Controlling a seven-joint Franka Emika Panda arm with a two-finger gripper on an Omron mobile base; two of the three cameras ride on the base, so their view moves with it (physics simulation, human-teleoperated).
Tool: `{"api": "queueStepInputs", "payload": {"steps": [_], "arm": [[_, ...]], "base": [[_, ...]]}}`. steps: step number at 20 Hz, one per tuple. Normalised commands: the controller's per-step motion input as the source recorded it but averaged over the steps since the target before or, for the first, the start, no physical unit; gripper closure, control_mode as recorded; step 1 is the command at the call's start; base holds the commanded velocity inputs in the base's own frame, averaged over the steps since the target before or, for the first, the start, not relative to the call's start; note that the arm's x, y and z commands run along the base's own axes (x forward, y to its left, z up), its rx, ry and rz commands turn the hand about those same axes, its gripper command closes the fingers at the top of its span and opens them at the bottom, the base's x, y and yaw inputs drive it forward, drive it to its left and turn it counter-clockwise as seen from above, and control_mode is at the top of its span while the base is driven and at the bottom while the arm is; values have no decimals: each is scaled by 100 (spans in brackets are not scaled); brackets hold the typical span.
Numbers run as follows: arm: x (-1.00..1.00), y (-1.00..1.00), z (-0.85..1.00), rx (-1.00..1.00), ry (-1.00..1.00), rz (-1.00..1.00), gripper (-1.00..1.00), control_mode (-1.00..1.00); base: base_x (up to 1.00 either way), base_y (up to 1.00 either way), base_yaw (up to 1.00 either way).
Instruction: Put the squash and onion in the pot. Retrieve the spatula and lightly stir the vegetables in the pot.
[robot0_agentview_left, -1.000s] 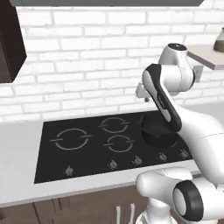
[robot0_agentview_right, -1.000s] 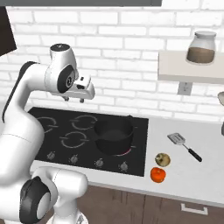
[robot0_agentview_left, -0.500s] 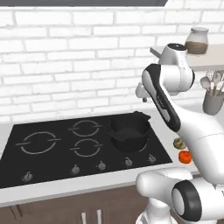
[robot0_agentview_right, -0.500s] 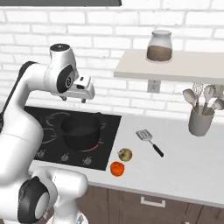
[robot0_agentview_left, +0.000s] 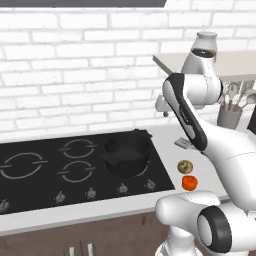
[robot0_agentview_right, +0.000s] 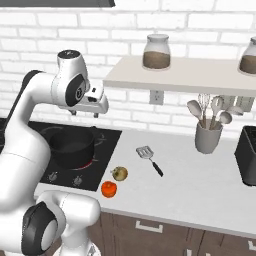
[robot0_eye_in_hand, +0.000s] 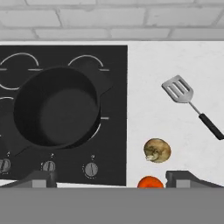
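Hand view looks straight down at the tabletop (robot0_eye_in_hand: 175, 57), with the two finger tips of the end effector (robot0_eye_in_hand: 111, 181) far apart at the bottom of the frame and nothing between them, so it is let go and holding nothing. The squash (robot0_eye_in_hand: 150, 182), a small orange-red chunk, sits at the bottom of the frame a bit right of the middle, close to the right tip. The onion (robot0_eye_in_hand: 157, 150) is just above it in the frame, near but not touching. The black pot (robot0_eye_in_hand: 54, 111) fills the left half and looks empty inside. The spatula (robot0_eye_in_hand: 190, 104) lies in the upper right, its long line slanting down to the right with the dark handle lowest. So the next move, I think, is a small reach down and a little right to the squash. Right base view shows a white tabletop, a black stove (robot0_agentview_right: 107, 140), a white brick wall (robot0_agentview_right: 125, 35) and a shelf (robot0_agentview_right: 175, 80) with a jar (robot0_agentview_right: 156, 51).
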Motion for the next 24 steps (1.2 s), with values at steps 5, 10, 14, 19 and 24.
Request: {"api": "queueStepInputs", "payload": {"steps": [5,10,14,19,24], "arm": [[0,0,0,0,0,0,-100,100],[0,-13,-11,0,1,1,-100,-100],[-5,-24,-50,0,5,0,-100,-100],[-33,-3,-75,0,14,0,-100,-100],[-28,0,-63,0,18,0,-100,-100]], "base": [[5,-39,2],[0,0,0],[0,0,0],[0,0,0],[0,0,0]]}}
